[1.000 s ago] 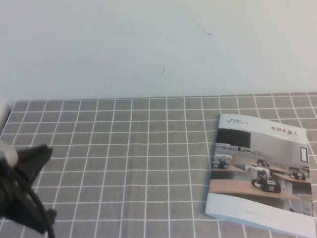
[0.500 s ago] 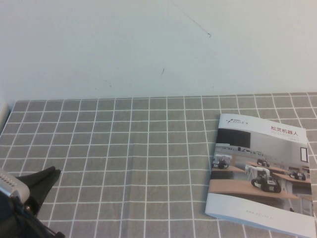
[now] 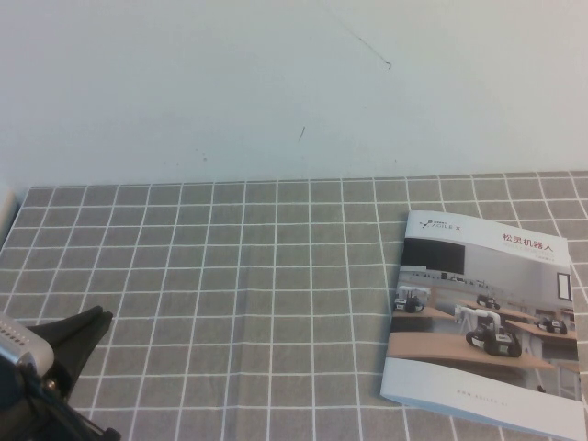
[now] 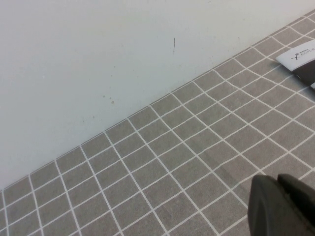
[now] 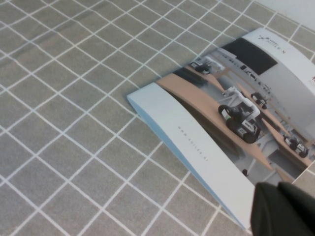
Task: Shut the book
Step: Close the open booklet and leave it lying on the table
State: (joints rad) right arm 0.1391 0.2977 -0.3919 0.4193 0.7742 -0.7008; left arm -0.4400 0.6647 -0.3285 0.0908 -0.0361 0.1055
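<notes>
Left pincer [image 3: 96, 322] sits at the near left of the bench [image 3: 276, 276], pinched together and holding nothing. Book [image 3: 482, 322] lies flat at the near right, cover up, and tbh it already looks closed. It's a thin glossy booklet, so I'd guess light, floppy and slick, best caught by a free edge. Its right edge is just inside the high view, but no idea where the spine is. Right pincer [image 5: 279, 189] hangs off the book's near right corner and looks pinched together too, empty.

— What is standing at the back?
— A plain pale wall [image 3: 276, 83] is standing there, showing little dark marks [image 3: 300, 134].
— And below?
— A grey cloth [image 3: 230, 276] with white squares is covering the bench [image 3: 138, 211].
</notes>
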